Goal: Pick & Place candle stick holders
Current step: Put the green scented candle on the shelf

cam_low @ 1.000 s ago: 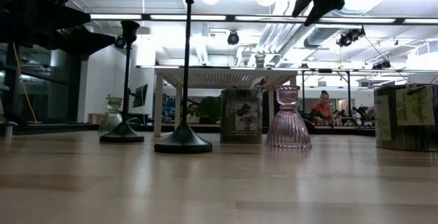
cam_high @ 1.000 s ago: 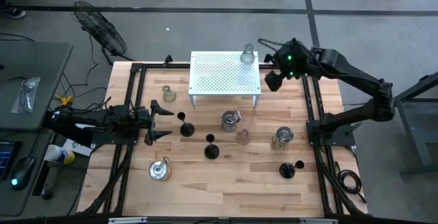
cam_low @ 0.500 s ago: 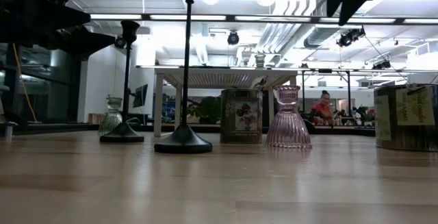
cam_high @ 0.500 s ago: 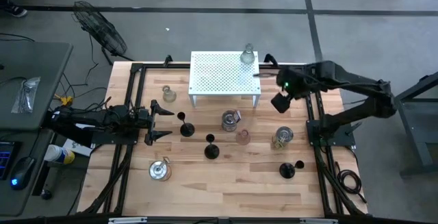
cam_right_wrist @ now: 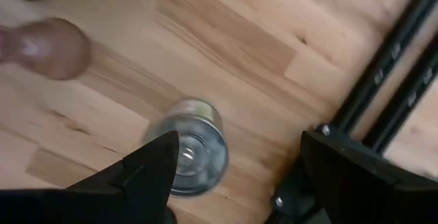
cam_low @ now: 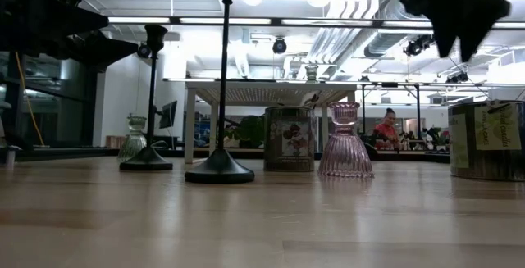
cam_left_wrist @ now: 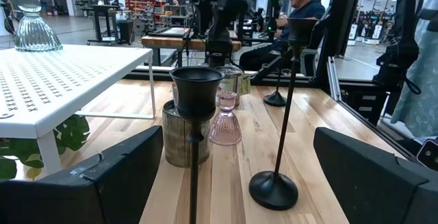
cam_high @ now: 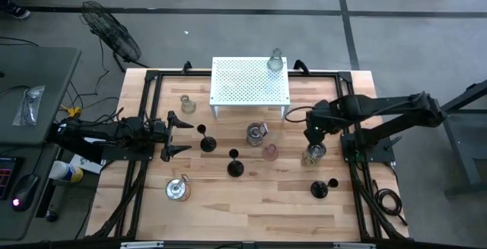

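- Candle stick holders are spread over your wooden table (cam_high: 251, 196): nearest you, a clear glass one (cam_high: 177, 190) and an upright black one (cam_high: 322, 188) stand toward the front edge.
- Your right gripper (cam_high: 310, 133) hangs over a silvery glass holder (cam_high: 313, 153) on the table's right side; the arm reaches in from the right with its elbow bent, and the jaws stand wide apart with nothing between them.
- From the right wrist view you look almost straight down on that holder (cam_right_wrist: 195, 146), which is blurred, partly behind one finger (cam_right_wrist: 147, 166).
- Mid-table, you have two upright black holders with round bases and thin stems (cam_high: 206, 141) (cam_high: 235, 165), a pinkish ribbed one (cam_high: 269, 152) and a silvery can-like one (cam_high: 256, 134).
- Your left gripper (cam_high: 172, 135) hovers over the table's left, pointing toward the black holders, jaws fully spread and empty.
- In the low view, your right gripper (cam_low: 459, 10) is a dark shape cut off at the top.
- Farthest, a small clear holder (cam_high: 186, 105) sits left of the white perforated rack (cam_high: 249, 81), and another clear one (cam_high: 275, 62) stands on the rack's far right corner.
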You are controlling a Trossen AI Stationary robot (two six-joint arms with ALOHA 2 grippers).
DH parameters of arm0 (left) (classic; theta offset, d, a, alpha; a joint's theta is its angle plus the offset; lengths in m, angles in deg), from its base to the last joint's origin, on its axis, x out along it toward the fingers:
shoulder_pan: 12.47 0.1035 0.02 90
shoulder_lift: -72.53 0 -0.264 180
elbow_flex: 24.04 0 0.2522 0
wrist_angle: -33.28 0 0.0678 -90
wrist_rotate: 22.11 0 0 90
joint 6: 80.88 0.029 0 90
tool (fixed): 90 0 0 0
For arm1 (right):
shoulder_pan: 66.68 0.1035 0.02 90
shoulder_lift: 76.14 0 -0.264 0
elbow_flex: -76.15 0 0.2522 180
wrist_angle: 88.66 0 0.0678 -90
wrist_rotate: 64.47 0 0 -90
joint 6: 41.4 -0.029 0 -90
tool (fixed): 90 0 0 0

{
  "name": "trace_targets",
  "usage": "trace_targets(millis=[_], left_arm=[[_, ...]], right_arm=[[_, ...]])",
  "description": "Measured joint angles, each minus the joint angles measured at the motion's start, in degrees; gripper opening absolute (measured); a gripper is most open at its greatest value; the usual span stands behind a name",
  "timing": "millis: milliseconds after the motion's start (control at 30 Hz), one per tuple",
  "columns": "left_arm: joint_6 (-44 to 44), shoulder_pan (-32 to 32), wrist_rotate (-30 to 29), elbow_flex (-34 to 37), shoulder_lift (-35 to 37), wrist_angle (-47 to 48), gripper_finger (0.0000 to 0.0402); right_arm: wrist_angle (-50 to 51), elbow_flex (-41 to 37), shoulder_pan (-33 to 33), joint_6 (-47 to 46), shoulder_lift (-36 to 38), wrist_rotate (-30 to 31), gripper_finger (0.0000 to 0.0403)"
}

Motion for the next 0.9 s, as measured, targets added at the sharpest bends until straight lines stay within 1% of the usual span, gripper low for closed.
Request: trace_targets(millis=[200, 333, 400, 900], left_arm=[[0.0, 0.01, 0.0, 0.0, 0.0, 0.0, 0.0372], [0.0, 0.0, 0.0, -0.02, 0.0, 0.0, 0.0372], [0.01, 0.01, 0.01, -0.01, 0.01, 0.0, 0.0372], [0.0, 0.0, 0.0, -0.02, 0.0, 0.0, 0.0372]], right_arm=[[-1.76, -8.91, 2.87, -7.59, 3.81, -4.96, 0.0299], [-6.53, -14.03, 4.26, -10.17, 5.06, -7.49, 0.0299], [-7.72, -15.98, 4.24, -10.52, 5.54, -7.82, 0.0298], [-13.2, -21.84, 3.42, -11.57, 5.9, -8.55, 0.0267]])
